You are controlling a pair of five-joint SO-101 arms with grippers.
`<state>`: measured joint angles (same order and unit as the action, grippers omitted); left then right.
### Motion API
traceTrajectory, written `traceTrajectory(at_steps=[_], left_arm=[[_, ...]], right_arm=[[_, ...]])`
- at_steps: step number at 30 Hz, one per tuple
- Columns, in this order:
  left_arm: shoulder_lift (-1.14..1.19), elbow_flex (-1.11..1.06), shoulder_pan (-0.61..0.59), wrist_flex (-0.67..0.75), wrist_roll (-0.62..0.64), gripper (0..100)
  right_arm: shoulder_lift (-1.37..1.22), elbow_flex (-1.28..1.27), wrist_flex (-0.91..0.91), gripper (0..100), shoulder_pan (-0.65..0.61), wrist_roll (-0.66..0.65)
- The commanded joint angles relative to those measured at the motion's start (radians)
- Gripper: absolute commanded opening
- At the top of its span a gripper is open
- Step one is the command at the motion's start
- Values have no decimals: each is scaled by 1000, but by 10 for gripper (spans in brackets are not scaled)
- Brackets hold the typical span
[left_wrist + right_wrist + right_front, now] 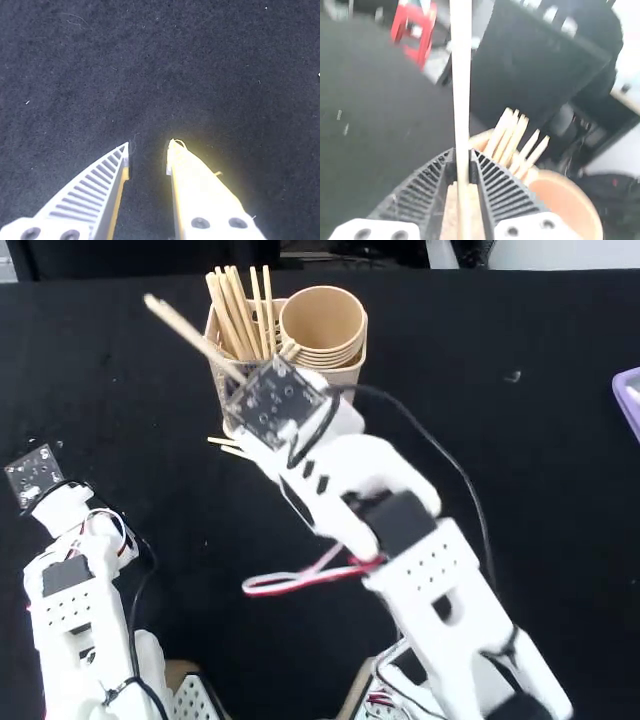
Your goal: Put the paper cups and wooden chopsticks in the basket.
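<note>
Right gripper [462, 152] has its jaws pinched tight on a single wooden chopstick [461, 75]. From above, that stick [185, 330] pokes out at a slant toward the far left corner of the worktop [520, 490], with the gripper right up against the basket [214, 335]. The basket sits near the middle of the far edge. It's got a bunch of chopsticks [240, 310] standing in it, plus a nested stack of paper cups [322, 325] right beside them. A couple of loose chopsticks [228, 448] lie on the worktop just beside the basket, on its near side. Left gripper [147, 147] is over by the left edge, about halfway between near and far, well apart from the basket. Its jaws are a bit apart over bare black worktop, nothing between them. There's a purple thing [628, 400] at the right edge.
</note>
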<state>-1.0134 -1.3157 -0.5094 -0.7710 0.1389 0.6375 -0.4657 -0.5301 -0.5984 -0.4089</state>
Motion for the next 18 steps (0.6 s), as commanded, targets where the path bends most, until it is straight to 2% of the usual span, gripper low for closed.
traceTrajectory(at_steps=[1, 10, 14, 18], left_arm=[[-18, 22, -7, 15, 3, 134], [-18, 21, -7, 15, 3, 134], [-18, 21, -7, 15, 3, 134], [-18, 21, -7, 15, 3, 134]], right_arm=[[-97, 113, 173, 11, 15, 11], [-344, 160, 660, 11, 18, 12], [-429, 162, 764, 11, 32, 12], [-484, 162, 770, 11, 55, 12]])
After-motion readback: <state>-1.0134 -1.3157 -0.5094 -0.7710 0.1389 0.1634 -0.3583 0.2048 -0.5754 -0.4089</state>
